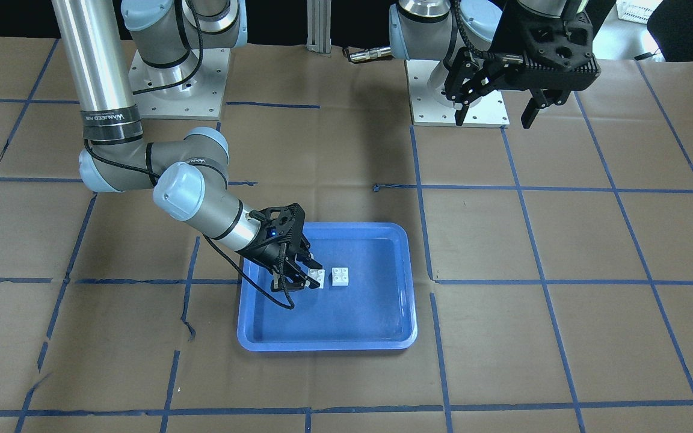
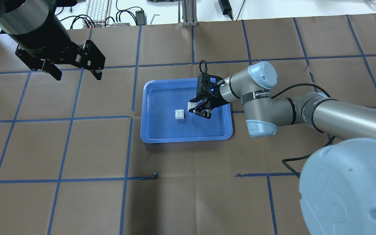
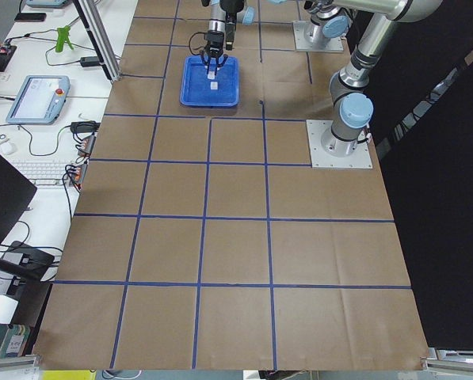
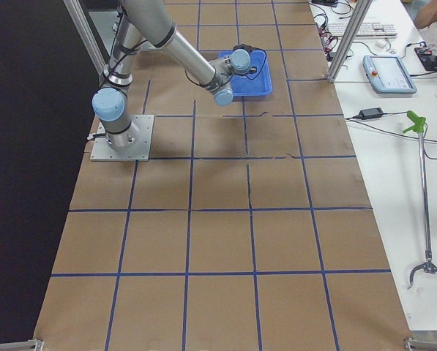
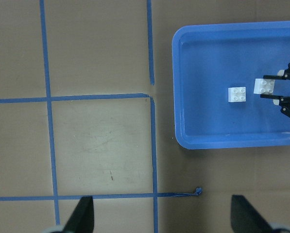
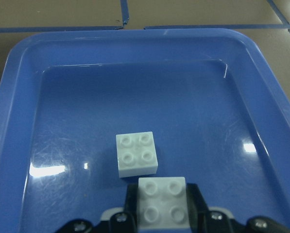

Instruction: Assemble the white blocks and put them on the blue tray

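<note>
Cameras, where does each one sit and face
Front-facing: across the table, facing left arm and right arm.
Overhead: behind them, looking down; both arms.
Exterior left: table's left end; left arm nearer.
Exterior right: table's right end; right arm nearer.
Left wrist: high, looking down; left gripper tips.
Right wrist: low over blue tray; right gripper shut on held block.
Shared: both wrist views show loose block.
</note>
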Controlling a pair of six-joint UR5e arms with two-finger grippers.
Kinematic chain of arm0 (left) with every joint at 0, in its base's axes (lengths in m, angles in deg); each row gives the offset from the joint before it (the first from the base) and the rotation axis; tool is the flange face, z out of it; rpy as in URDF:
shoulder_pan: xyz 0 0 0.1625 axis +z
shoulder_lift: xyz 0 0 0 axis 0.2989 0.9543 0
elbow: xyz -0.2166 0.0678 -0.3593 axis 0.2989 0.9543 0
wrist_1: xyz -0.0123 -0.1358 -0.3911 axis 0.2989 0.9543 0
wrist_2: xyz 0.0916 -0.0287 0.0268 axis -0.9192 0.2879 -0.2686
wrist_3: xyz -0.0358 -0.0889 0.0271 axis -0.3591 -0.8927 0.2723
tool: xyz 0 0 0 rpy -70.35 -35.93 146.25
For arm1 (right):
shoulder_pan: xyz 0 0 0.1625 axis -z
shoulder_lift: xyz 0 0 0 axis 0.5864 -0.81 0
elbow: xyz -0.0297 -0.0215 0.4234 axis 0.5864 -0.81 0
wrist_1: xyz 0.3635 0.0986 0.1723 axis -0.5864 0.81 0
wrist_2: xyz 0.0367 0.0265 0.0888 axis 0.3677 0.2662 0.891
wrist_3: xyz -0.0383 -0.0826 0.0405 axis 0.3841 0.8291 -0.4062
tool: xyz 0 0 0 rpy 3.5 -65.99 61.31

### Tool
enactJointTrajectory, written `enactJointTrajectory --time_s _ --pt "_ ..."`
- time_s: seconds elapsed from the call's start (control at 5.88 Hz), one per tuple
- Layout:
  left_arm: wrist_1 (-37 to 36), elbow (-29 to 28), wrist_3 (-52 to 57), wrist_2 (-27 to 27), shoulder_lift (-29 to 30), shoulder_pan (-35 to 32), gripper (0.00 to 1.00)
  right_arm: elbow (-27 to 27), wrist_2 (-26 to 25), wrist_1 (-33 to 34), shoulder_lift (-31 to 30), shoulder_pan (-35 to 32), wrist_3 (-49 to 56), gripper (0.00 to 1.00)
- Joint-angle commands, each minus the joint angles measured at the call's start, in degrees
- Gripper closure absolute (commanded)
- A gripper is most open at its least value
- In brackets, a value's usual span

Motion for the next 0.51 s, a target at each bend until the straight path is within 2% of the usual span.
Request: enactJointTrajectory --time_s 0.0,0.34 --pt "0.0 0.0 -0.1 0.1 -0.1 0.0 0.01 0.0 0.4 0.2 1.1 -0.2 -0.1 0.69" --pt "0.0 0.1 -0.1 0.0 -0.1 0.0 0.01 0.1 0.3 0.0 1.2 -0.3 -0.4 0.69"
